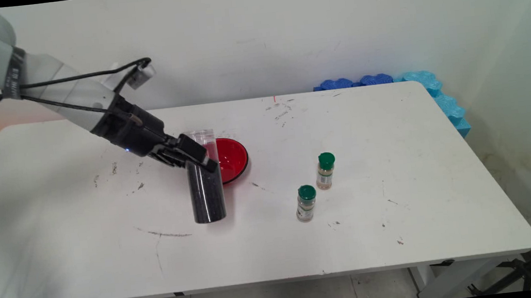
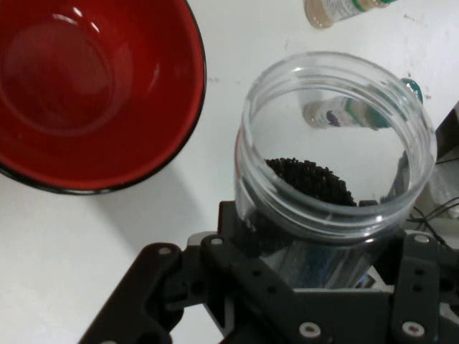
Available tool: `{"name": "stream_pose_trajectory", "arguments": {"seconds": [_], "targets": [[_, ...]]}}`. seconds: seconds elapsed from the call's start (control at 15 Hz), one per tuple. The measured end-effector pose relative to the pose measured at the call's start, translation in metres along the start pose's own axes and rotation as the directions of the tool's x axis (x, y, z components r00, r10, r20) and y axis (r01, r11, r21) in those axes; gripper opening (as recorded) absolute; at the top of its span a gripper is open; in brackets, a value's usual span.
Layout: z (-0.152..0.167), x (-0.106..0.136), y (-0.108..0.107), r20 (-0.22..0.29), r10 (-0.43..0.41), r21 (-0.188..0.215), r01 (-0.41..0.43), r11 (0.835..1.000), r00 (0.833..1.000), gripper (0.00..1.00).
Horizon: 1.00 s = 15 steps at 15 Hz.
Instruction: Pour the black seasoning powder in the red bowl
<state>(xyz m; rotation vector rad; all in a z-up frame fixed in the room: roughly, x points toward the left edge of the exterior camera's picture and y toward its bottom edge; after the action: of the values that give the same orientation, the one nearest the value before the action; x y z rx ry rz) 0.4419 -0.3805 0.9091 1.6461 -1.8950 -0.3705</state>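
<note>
My gripper (image 1: 201, 161) is pinching a clear jar (image 1: 206, 184) about its upper part, jaws pressed against its sides. The jar is held at a tilt over the white table (image 1: 400, 233), open at the top and filled most of the way with dark granules (image 2: 312, 179). Only the hand view looks down through the jar's open mouth (image 2: 337, 143) onto the black heap inside; from the main view the fill shows merely as a dark column under a clear neck.

Just beside the jar, on its far side, sits a red bowl (image 1: 231, 158) with a dark rim. The hand view shows its inside bare and glossy; the main view has part of it hidden behind the jar and my fingers.

Well off to the right stand two small spice bottles with green caps, the nearer one (image 1: 306, 203) and the farther one (image 1: 325, 171), both upright and a little apart.

Wide bare table lies toward the near edge and right of the bottles. Past the table's far right corner, blue foam pieces (image 1: 435, 89) line the wall.
</note>
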Motion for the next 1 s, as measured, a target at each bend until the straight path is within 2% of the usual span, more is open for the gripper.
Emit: {"name": "stream_pose_trajectory", "arguments": {"seconds": [0.27, 0.47, 0.73, 1.0], "targets": [[0.014, 0.003, -0.004, 0.038, -0.109, -0.024, 0.11, 0.994, 0.993, 0.0], [0.023, 0.006, -0.011, 0.052, -0.214, -0.033, 0.215, 0.976, 0.976, 0.0], [0.034, 0.009, -0.019, 0.073, -0.361, -0.045, 0.364, 0.93, 0.93, 0.0], [0.044, 0.014, -0.026, 0.088, -0.465, -0.05, 0.47, 0.881, 0.881, 0.0]]}}
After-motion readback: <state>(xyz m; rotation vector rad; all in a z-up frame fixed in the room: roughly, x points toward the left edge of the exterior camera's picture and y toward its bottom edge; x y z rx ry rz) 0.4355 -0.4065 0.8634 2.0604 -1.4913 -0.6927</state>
